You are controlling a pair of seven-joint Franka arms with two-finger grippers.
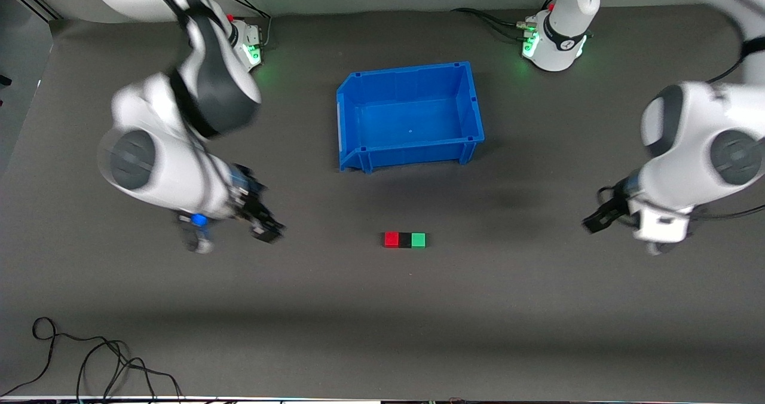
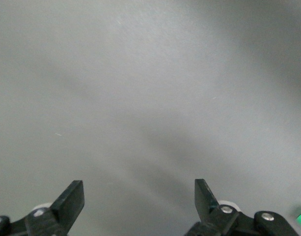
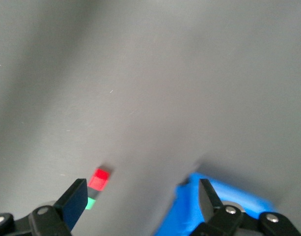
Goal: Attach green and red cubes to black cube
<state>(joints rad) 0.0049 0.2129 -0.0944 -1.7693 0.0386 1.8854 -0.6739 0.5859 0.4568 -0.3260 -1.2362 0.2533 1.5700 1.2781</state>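
- Open-topped blue plastic bin (image 1: 410, 117) sits mid-mat, farther from front cam than the cubes; loose black cable (image 1: 89, 356) lies near the cam edge.
- Tiny red cube (image 1: 391, 239), matte black cube (image 1: 405, 240) & green cube (image 1: 418, 239) touch in one row, black in the middle; the row's long axis runs between the arms' ends.
- Right gripper (image 1: 267, 230) & left gripper (image 1: 594, 222) hover over bare grey mat (image 1: 538, 308), well apart from the row, fingers spread wide, holding nothing.

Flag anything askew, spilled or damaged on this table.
Nothing stands out. The red cube, black cube and green cube sit in a straight touching row, nearer the front camera than the upright blue bin. Left gripper and right gripper are open.
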